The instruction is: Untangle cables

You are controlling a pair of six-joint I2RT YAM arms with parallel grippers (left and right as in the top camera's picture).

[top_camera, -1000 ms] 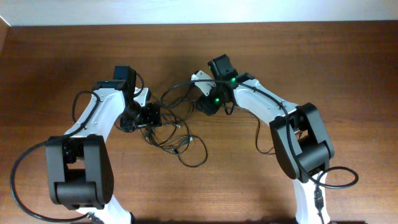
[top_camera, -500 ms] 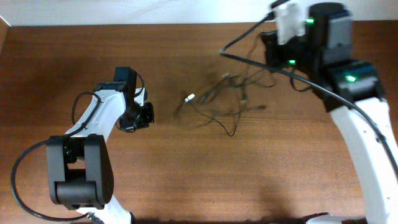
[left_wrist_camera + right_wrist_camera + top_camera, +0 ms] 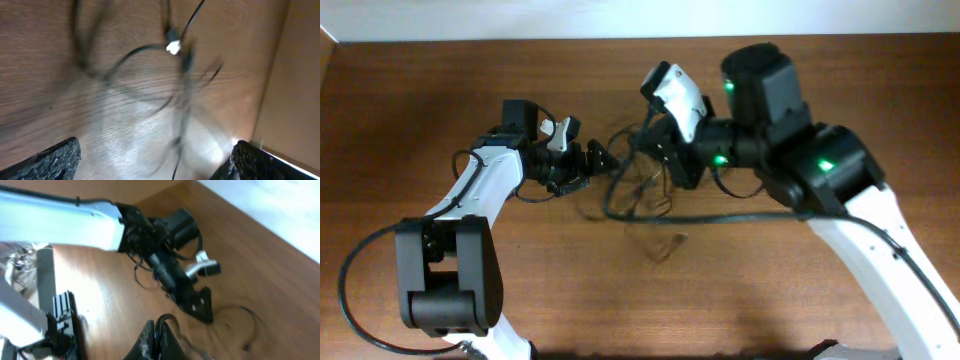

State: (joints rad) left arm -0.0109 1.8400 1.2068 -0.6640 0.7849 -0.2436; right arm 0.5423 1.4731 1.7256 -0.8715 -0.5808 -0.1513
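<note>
The cables are thin black cords bunched at the table's middle, with one loop trailing toward the front. My right gripper hangs over the bunch. In the right wrist view it is shut on a black cable loop. My left gripper is open just left of the bunch. In the left wrist view its fingers are wide apart, with blurred cables and a white plug end ahead of them.
The wooden table spreads around both arms. The left arm's thicker base cable loops at the front left. The right arm's body crosses the right half. The left arm shows in the right wrist view.
The right arm rose high above the bunch, carrying the cable with it. The left gripper moved right toward the bunch. The cables shifted left and forward.
</note>
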